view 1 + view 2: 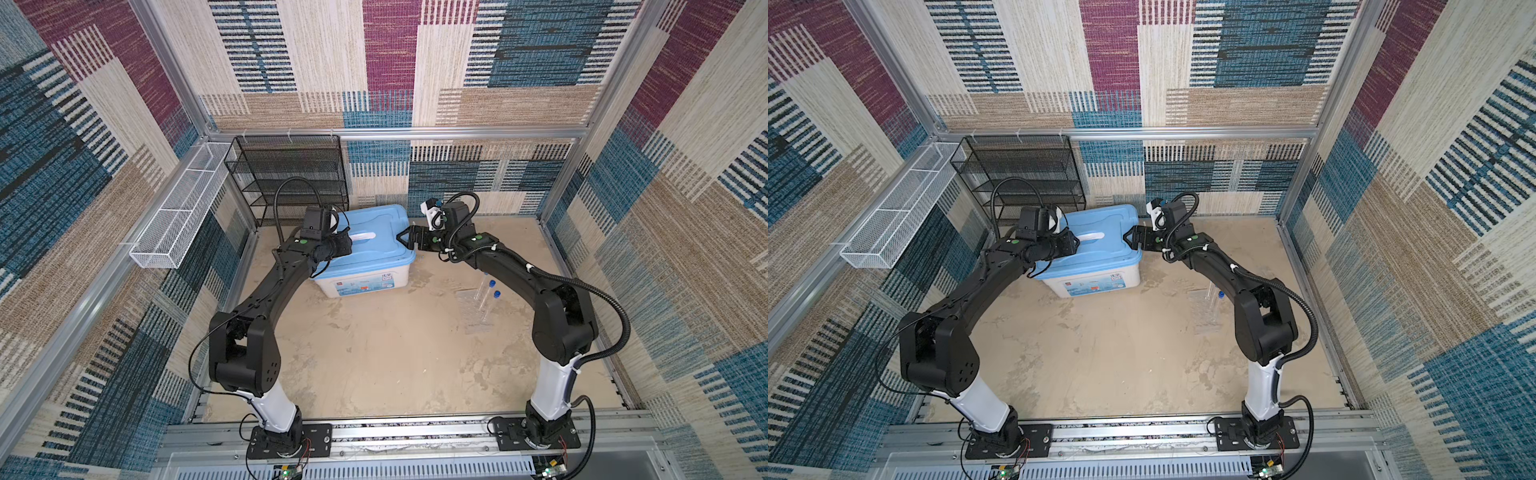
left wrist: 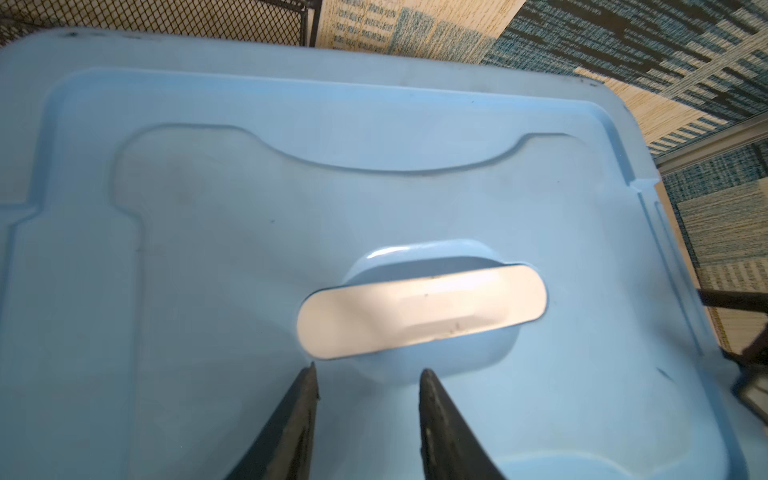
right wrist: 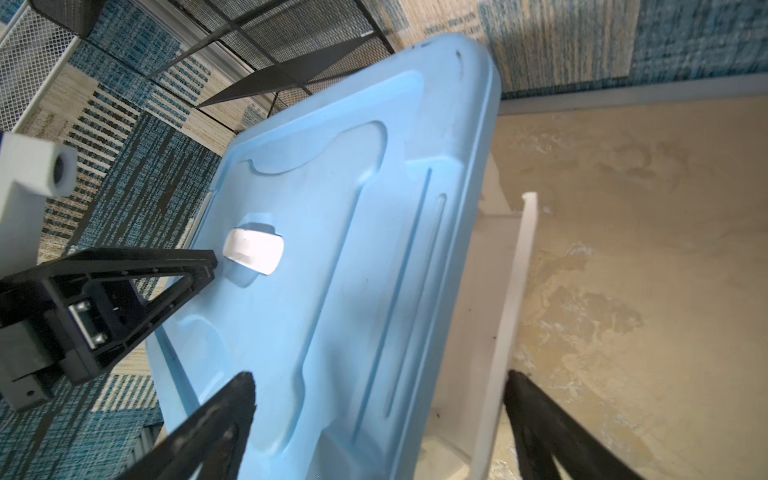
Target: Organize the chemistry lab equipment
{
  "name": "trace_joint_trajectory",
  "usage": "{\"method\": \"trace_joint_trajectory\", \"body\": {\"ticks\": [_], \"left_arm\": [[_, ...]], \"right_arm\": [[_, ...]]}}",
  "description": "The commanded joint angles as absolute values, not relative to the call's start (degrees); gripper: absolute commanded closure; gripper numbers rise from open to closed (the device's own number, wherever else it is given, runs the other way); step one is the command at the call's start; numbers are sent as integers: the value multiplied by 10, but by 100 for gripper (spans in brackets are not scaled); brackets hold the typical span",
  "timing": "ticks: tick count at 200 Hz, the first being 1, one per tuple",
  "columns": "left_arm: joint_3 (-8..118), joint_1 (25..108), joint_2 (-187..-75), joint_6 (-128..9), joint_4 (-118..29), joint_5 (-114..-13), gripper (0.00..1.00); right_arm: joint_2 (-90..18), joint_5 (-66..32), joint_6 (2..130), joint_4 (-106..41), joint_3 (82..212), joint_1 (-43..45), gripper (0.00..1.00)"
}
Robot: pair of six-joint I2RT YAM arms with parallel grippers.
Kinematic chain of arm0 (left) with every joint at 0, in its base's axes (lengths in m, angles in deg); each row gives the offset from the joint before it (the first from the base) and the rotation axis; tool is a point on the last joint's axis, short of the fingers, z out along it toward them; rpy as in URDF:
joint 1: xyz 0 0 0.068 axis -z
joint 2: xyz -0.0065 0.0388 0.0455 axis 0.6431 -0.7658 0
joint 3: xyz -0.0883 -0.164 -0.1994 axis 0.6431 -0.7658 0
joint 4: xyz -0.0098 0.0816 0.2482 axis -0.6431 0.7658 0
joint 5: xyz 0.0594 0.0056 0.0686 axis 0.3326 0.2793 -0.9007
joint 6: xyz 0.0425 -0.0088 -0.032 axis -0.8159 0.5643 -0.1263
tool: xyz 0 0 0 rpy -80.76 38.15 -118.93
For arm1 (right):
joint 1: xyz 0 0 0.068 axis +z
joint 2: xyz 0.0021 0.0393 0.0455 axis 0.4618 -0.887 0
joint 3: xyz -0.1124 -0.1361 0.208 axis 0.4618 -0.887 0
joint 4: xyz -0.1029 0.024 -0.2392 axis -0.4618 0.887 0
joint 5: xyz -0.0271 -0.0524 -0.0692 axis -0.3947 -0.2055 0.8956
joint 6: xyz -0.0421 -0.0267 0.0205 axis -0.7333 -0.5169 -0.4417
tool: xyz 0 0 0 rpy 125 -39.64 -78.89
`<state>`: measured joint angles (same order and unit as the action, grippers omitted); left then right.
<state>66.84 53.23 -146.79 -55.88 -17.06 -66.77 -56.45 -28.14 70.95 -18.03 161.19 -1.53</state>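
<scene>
At the blue lid point(image 1: 374, 232) of the bin point(image 1: 365, 283), we're hovering the left pincer point(image 2: 368, 372) and right pincer point(image 3: 378, 376), both apart and empty. The tubes point(image 1: 485, 300) are lying on the table to the right of our right pincer, lengthwise front-to-back, nearer that arm.

Just ahead of your black left gripper point(image 2: 369, 369) you see a white handle point(image 2: 419, 309) on the pale blue lid point(image 2: 374, 187). Between the jaws of your right gripper point(image 3: 379, 376): blue lid, white bin point(image 3: 469, 316). The tubes point(image 1: 489, 308): clear, blue caps. The floor point(image 1: 374, 353): mottled tan.

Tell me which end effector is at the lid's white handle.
The left end effector, tips beside the white handle; the right end effector straddles the edge of the blue lid.
</scene>
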Motion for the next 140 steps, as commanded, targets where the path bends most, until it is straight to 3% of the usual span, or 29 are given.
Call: {"method": "trace_joint_trajectory", "body": {"ticks": [1,71,96,140], "left_arm": [[668,543,-1487,-547,-108,-650,58],[667,567,-1506,-541,-115,-643,58],[674,567,-1506,-546,-108,-650,58],[672,567,-1507,-539,-114,-638,59]], "right_arm": [[-556,-242,689,-200,1618,5,8],[-544,-229,688,-208,1602,11,10],[-509,-222,684,-219,1585,6,0],[-531,-255,707,-199,1573,-36,1]]}}
